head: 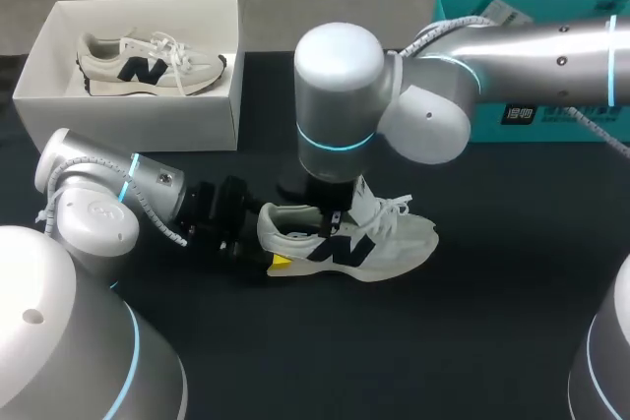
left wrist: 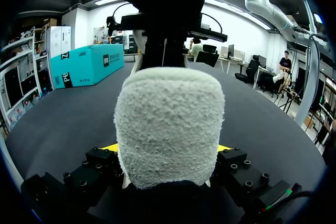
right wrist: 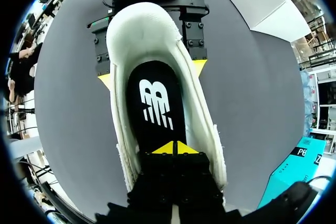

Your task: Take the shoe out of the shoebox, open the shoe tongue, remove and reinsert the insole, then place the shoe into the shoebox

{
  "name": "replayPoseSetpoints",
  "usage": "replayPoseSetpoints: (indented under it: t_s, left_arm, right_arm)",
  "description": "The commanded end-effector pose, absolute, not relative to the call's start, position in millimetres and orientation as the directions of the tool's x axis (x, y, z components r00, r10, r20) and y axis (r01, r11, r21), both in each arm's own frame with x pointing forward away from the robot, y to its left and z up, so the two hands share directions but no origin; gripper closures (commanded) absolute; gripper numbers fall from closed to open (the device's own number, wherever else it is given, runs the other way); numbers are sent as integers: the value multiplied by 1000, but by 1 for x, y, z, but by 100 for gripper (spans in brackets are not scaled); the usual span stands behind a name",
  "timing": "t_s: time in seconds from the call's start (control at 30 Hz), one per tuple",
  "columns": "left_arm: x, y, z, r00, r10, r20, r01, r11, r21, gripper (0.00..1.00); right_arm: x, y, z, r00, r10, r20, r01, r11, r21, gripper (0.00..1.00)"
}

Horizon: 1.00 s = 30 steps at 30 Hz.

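Mid-task at the dark table (head: 492,341): between the yellow tips of the left gripper (left wrist: 168,148), the fleecy heel of the white shoe (head: 364,243), pinched from both sides and held sole-down, with the toe away from that gripper. Directly over the shoe's opening, the right gripper (right wrist: 173,148), reaching down inside, tips pressed together and resting on the black insole (right wrist: 155,103) stretching ahead of them toward the heel. Hard to tell from this angle whether nipping an edge of the insole or merely touching it. Just beside the right gripper, the raised tongue (head: 362,194) and loose laces (head: 394,209). Well apart from both grippers, off to one side of the left one, the white shoebox (head: 221,110) with a second shoe (head: 148,64) lying inside.

Judged to be at the insole step, with the return to the box not yet done. Plenty to go wrong from here. Could lose the insole if pinched too thinly, leaving it half out and buckled. Could drag the whole shoe upward if lifted too fast for the heel grip, twisting it out of the left gripper. Could snag the laces or fold the tongue back into the opening on the way out. Could also knock the two wrists together, working so close over one small shoe.
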<state>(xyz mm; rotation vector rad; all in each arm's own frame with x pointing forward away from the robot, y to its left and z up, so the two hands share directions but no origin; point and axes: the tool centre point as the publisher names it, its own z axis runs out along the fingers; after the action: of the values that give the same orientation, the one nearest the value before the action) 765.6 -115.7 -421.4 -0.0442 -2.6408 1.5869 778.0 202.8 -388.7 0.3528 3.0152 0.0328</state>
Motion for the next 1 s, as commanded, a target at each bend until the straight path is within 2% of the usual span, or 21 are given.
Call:
replayPoseSetpoints:
  t_s: [0.03,0.13,0.2,0.27,0.33,0.6,1.0]
  left_arm:
    - [766,-117,-425,-998,54,37,-7,471,-882,100]
    - [766,-117,-425,-998,54,37,-7,471,-882,100]
    - [766,-117,-425,-998,54,37,-7,471,-882,100]
    - [766,-117,-425,-998,54,37,-7,471,-882,100]
    - [766,-117,-425,-998,54,37,-7,471,-882,100]
    - [766,-117,-425,-998,54,37,-7,471,-882,100]
    - [766,-117,-425,-998,54,37,-7,471,-882,100]
  right_arm:
    - [781,211,-398,-967,233,-103,230,972,41,100]
    - [781,214,-400,-967,230,-105,227,973,45,99]
    - [782,215,-403,-968,229,-104,225,973,46,89]
    - [783,215,-404,-968,228,-107,225,973,41,75]
    - [784,212,-406,-965,236,-110,234,972,35,69]
    - [781,204,-404,-963,244,-111,242,970,29,61]
    - [774,200,-415,-968,236,-82,235,972,14,58]
